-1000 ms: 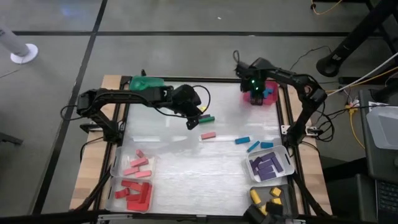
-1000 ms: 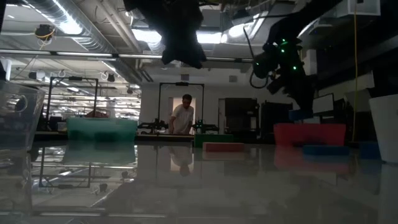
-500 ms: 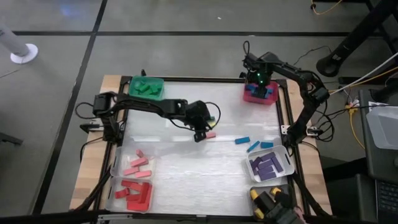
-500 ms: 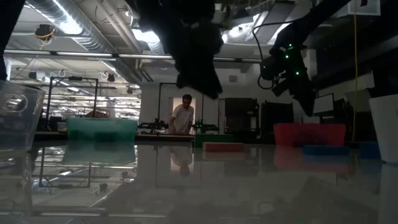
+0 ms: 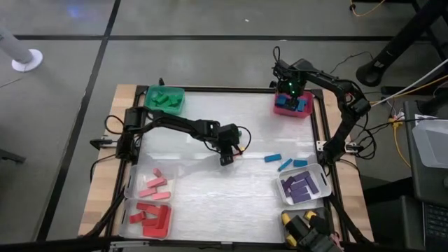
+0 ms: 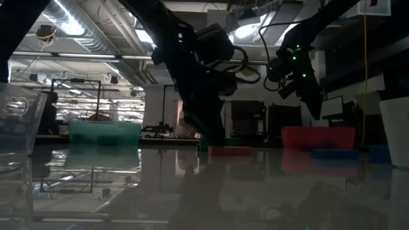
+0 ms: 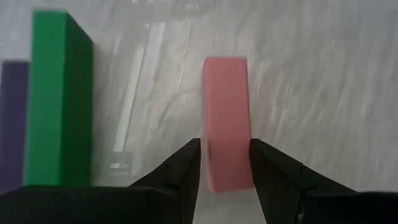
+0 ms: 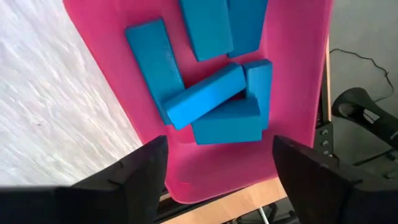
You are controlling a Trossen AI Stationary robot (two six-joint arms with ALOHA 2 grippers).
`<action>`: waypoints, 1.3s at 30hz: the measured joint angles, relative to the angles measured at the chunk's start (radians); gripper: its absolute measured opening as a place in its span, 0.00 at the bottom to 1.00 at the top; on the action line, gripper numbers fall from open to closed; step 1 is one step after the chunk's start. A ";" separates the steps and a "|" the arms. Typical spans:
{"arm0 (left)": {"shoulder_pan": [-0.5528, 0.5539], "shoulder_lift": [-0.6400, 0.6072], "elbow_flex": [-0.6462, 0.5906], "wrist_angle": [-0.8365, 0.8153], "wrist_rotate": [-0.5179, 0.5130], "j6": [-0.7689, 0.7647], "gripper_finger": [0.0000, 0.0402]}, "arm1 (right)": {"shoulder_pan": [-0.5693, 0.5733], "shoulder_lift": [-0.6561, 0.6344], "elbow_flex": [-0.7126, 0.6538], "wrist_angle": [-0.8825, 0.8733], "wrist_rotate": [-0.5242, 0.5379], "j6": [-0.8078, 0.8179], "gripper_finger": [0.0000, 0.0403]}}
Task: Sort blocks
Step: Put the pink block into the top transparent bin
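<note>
A pink block (image 7: 227,124) lies flat on the table near its middle (image 5: 236,152), with a green block (image 7: 62,93) and a purple one (image 7: 12,124) beside it. My left gripper (image 7: 225,149) is down at the table (image 5: 229,158), open. Its fingers stand close on either side of the pink block's near end. My right gripper (image 8: 217,155) hangs open above the pink bin (image 5: 280,108) at the far right. Nothing is between its fingers, and several blue blocks (image 8: 205,96) lie in the bin below.
Three blue blocks (image 5: 285,164) lie loose right of the middle. A green bin (image 5: 165,98) stands at the far left. Clear bins hold pink blocks (image 5: 155,185), red blocks (image 5: 150,217), purple blocks (image 5: 302,186) and yellow blocks (image 5: 299,225) along the near edge.
My left gripper has shifted slightly from above the table's middle toward the near side. It has come down around the pink block. My right gripper has shifted slightly toward the far edge above the pink bin. Blue blocks still show under it, as they did earlier.
</note>
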 joint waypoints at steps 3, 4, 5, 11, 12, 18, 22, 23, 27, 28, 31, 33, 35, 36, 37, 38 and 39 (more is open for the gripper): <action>-0.002 0.005 0.000 0.001 -0.003 -0.003 0.31 | 0.000 0.000 0.000 0.002 -0.006 0.001 0.71; -0.004 0.005 0.000 0.001 -0.004 0.003 0.31 | 0.000 0.000 0.000 0.002 -0.006 0.001 0.71; -0.006 0.005 0.000 0.002 -0.013 0.017 0.31 | 0.000 0.000 0.000 0.003 -0.009 0.001 0.71; -0.011 0.011 0.001 0.003 -0.045 0.052 0.31 | 0.000 0.000 0.000 0.007 -0.040 0.002 0.71; -0.012 0.012 0.002 0.003 -0.042 0.052 0.31 | 0.000 0.000 0.000 0.007 -0.041 0.002 0.71; -0.016 0.033 0.002 -0.005 -0.049 0.071 0.31 | 0.001 0.000 0.000 0.009 -0.050 0.002 0.71; -0.015 0.043 0.003 -0.002 -0.049 0.068 0.31 | 0.001 -0.001 0.000 0.010 -0.055 0.002 0.71; -0.015 0.044 0.003 -0.004 -0.048 0.068 0.31 | 0.001 -0.001 0.000 0.009 -0.059 0.002 0.71; -0.014 0.039 0.003 -0.007 -0.045 0.068 0.26 | 0.001 -0.001 0.000 0.005 -0.080 0.062 0.71; -0.014 0.034 0.002 -0.009 -0.041 0.068 0.24 | 0.001 -0.001 0.000 0.004 -0.098 0.081 0.71; -0.011 0.007 -0.001 -0.033 -0.002 0.068 0.20 | 0.001 -0.001 0.000 -0.007 -0.193 0.124 0.71; -0.005 -0.023 0.008 -0.064 0.041 0.068 0.20 | 0.001 -0.001 0.000 -0.006 -0.290 0.158 0.71; 0.002 -0.066 0.023 -0.110 0.085 0.069 0.20 | 0.002 -0.001 0.000 -0.004 -0.387 0.164 0.71; 0.006 -0.088 0.026 -0.143 0.103 0.069 0.20 | 0.008 -0.001 0.000 0.000 -0.431 0.164 0.71; 0.009 -0.111 0.028 -0.176 0.123 0.072 0.20 | 0.013 -0.001 0.000 0.003 -0.462 0.164 0.71; 0.014 -0.136 0.028 -0.217 0.144 0.079 0.20 | 0.022 -0.001 0.000 0.006 -0.479 0.164 0.71; 0.017 -0.160 0.028 -0.261 0.170 0.095 0.20 | 0.034 -0.001 0.000 0.008 -0.489 0.163 0.71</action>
